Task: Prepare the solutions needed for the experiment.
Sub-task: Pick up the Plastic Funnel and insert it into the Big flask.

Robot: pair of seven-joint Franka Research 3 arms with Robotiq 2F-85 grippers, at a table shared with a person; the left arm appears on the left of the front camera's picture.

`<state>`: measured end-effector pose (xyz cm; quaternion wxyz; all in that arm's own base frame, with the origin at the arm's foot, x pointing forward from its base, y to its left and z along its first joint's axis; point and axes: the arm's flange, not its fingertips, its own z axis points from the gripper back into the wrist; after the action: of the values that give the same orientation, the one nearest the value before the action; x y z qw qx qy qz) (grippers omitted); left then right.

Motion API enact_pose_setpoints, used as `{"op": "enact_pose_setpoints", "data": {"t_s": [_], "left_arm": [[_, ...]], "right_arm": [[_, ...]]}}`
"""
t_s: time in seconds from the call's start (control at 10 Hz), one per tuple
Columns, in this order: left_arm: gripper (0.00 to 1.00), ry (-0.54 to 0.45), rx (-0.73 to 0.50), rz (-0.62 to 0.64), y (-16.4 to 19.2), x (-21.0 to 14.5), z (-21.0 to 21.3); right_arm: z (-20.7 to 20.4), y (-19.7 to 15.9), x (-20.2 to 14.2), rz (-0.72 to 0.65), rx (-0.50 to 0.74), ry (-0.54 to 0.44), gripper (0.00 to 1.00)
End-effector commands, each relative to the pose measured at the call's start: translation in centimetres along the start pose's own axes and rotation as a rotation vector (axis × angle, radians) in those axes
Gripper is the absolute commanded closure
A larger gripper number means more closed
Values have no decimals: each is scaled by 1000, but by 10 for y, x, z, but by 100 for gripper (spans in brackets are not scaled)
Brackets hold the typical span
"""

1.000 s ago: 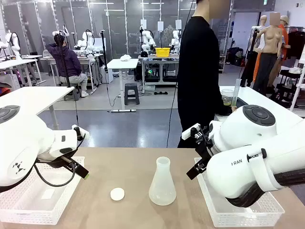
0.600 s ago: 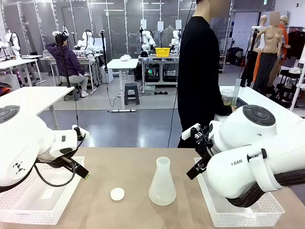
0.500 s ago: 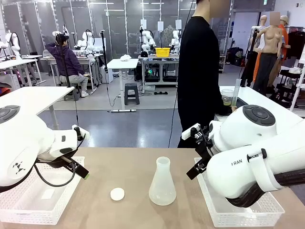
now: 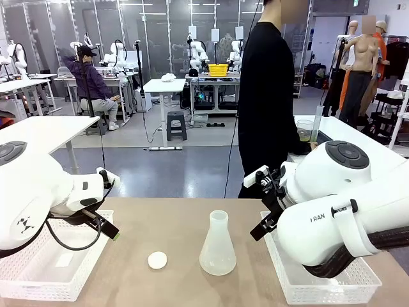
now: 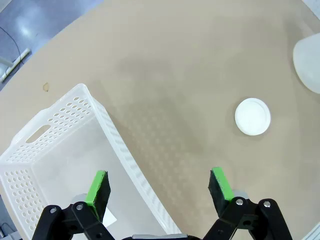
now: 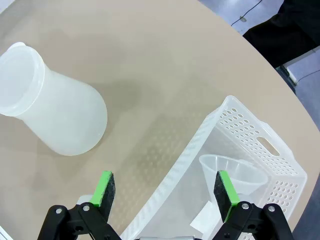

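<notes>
While left claw (image 5: 159,182) gapes wide, empty, over left basket (image 5: 60,150), disc (image 5: 253,116) ahead, right claw (image 6: 165,189) gapes wide, empty, over right basket (image 6: 240,127), funnel (image 6: 232,172) below, flask (image 6: 55,115) ahead. Yellow-green solution (image 4: 305,135) in beaker (image 4: 305,126) far beyond right claw.

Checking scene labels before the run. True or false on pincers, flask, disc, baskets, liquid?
1. The left pincer and the right pincer are both open, holding nothing. True.
2. The flask lies on its side. False: it stands upright on the table.
3. A funnel sits in the right basket. True.
4. The white disc is in the left basket. False: it lies on the table, between that basket and the flask.
5. The flask is filled with liquid. False: it looks empty; the yellow-green liquid is in a beaker on the side table beside the person.
</notes>
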<state>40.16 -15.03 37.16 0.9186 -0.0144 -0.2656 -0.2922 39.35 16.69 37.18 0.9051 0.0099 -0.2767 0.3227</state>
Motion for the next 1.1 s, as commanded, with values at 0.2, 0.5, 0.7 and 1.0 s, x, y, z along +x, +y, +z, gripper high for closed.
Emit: {"op": "enact_pose_setpoints", "data": {"t_s": [0.2,0.5,0.7,1.0], "left_arm": [[0,0,0,0,0,0,0],[0,0,0,0,0,0,0],[0,0,0,0,0,0,0],[0,-118,-282,128,40,25,7]], "right_arm": [[0,0,0,-2,0,0,0],[0,0,0,-2,0,0,0],[0,0,0,0,0,0,0],[26,-42,15,-280,147,-148,0]]}}
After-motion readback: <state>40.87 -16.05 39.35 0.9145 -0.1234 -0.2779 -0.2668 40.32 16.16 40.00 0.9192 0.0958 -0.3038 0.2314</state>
